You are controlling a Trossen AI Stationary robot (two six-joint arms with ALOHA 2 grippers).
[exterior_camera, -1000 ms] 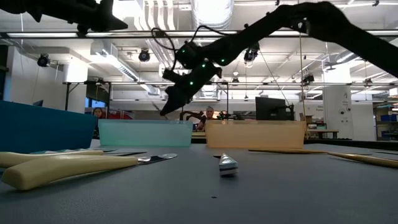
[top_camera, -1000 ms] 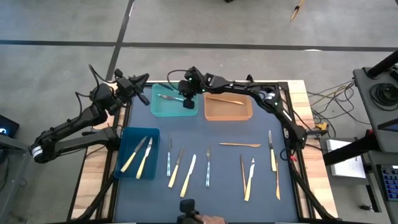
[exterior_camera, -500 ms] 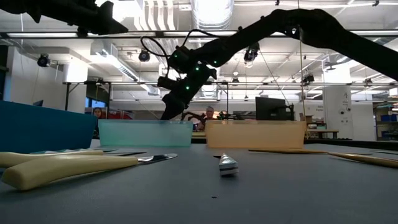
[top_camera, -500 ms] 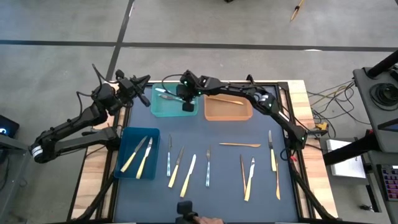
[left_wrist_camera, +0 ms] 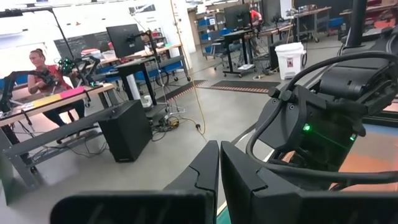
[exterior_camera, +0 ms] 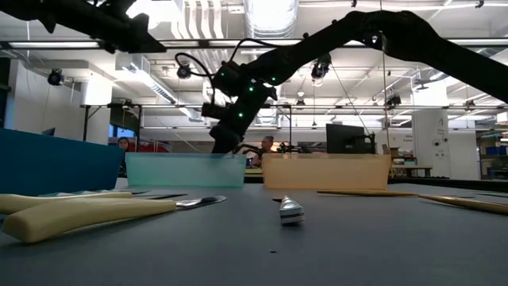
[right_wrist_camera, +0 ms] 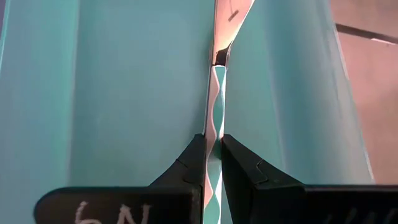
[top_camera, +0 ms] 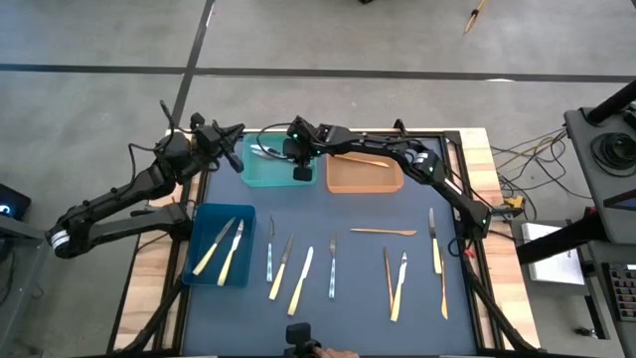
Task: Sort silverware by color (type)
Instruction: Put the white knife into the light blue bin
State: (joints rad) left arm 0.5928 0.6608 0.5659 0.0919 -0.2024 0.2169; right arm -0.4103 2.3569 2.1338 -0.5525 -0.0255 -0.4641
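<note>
Right wrist view: right gripper (right_wrist_camera: 212, 155) fingers nearly together, pinching a thin silvery piece (right_wrist_camera: 215, 93) seen edge-on. Its long axis runs straight out from the fingertips, over the floor of the teal bin (right_wrist_camera: 124, 81). The low view hides the piece and shows only the gripper (exterior_camera: 225, 145) pointing down behind the bin wall (exterior_camera: 186, 168). The high view puts the gripper (top_camera: 301, 171) over the bin's right side (top_camera: 250, 177); I can't tell the held piece's heading there. Left wrist view: left gripper (left_wrist_camera: 219, 174) fingers pressed together, nothing between them; it is raised off the bin's left edge (top_camera: 235, 135). Loose silverware (top_camera: 301, 280) lies in a row on the mat, mostly pointing near-to-far.
</note>
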